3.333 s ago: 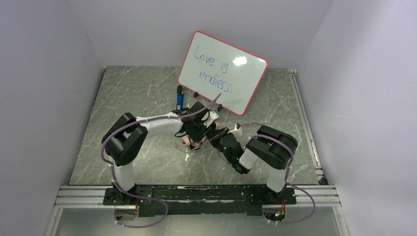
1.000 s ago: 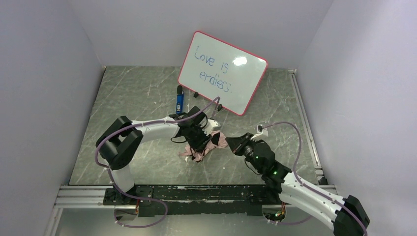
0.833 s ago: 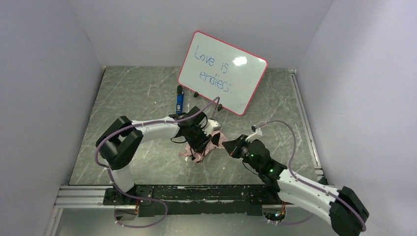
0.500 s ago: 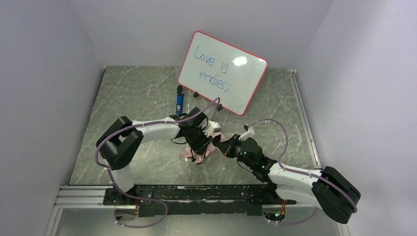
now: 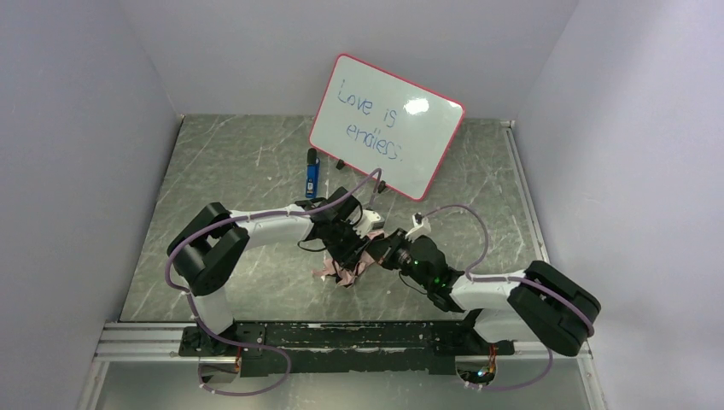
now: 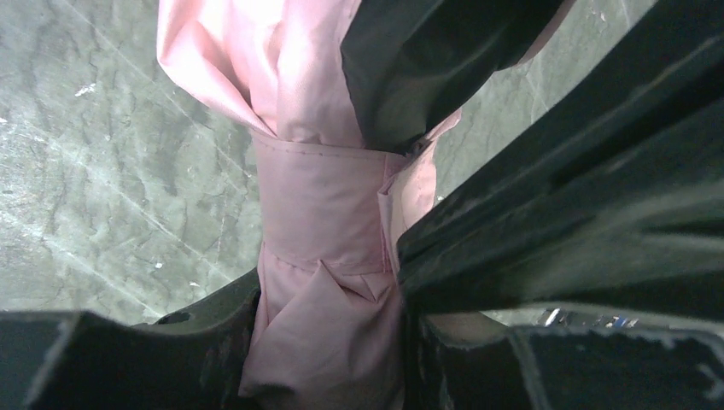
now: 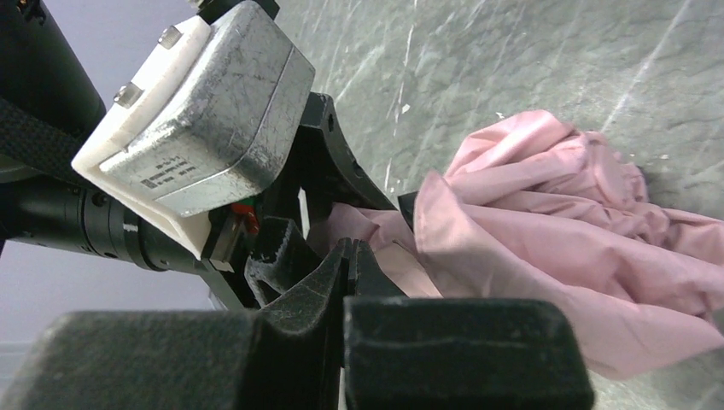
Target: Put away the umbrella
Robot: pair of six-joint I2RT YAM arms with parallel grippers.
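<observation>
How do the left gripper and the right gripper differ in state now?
The left gripper has its fingers apart, clamped around the pale pink fabric umbrella; the right gripper has its fingers pressed together. The left gripper holds the umbrella; the right gripper merely reaches its fabric. Both meet at the umbrella.

Robot lab test cell, not a home or a shop. Giveaways: two white-and-black arms, the left arm (image 5: 265, 224) and the right arm (image 5: 495, 290), are bolted side by side to an aluminium extrusion rail (image 5: 341, 337) at the near edge of the desk (image 5: 230, 162). The desk is a dark marbled slab, boxed in on three sides by plain pale walls (image 5: 77, 128). A red-framed whiteboard (image 5: 386, 125) with handwriting is propped at the back, blue marker (image 5: 312, 173) just beside it.
</observation>
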